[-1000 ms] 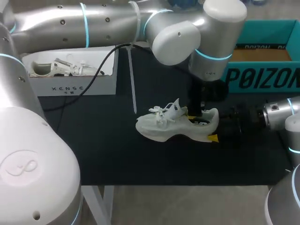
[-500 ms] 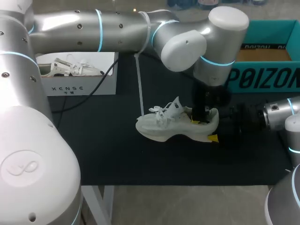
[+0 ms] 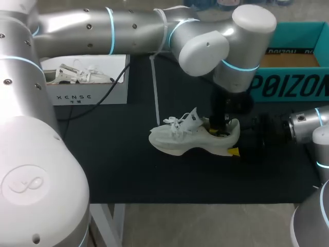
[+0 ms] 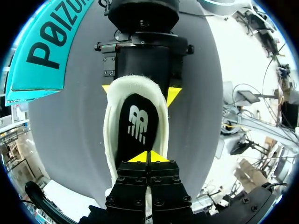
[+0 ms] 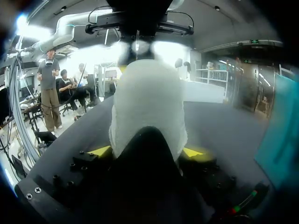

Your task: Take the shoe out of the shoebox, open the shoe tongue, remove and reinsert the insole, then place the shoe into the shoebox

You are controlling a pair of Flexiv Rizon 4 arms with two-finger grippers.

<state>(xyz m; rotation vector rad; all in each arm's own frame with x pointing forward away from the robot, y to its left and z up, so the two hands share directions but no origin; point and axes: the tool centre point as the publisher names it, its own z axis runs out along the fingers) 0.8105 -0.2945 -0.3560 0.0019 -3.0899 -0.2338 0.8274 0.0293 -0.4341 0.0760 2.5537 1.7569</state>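
1. Left wrist view: the left gripper (image 4: 148, 157) is seen lowered into the shoe's opening with its yellow fingertips (image 4: 158, 157) clenched together, tips down on the black insole (image 4: 138, 128). Whether any of the insole is pinched between them cannot be determined.
2. The right gripper (image 5: 147, 150) is found grasping the shoe (image 3: 177, 139) at the heel, one yellow tip on each side of it.
3. The shoe is located on its sole near the middle of the table (image 3: 103, 154), somewhat toward the right edge, heel toward that edge and toe toward the left edge. It is outside the shoebox (image 3: 288, 85), which is set open at the far right corner.
4. Handling, as judged:
   - The shoe is taken to be light, with a soft upper and a thick, firmer sole. The heel counter and sole are considered the sound places for a grasp, since the upper would be expected to collapse.
   - The insole is judged thin, floppy and easily creased. Its rear edge, by the heel, is considered the best place for a pinch.
5. Count: one shoe on the table, one insole, one teal shoebox, two grippers. One white box (image 3: 87, 95) is noted at the far left corner, holding pale items that cannot be identified.
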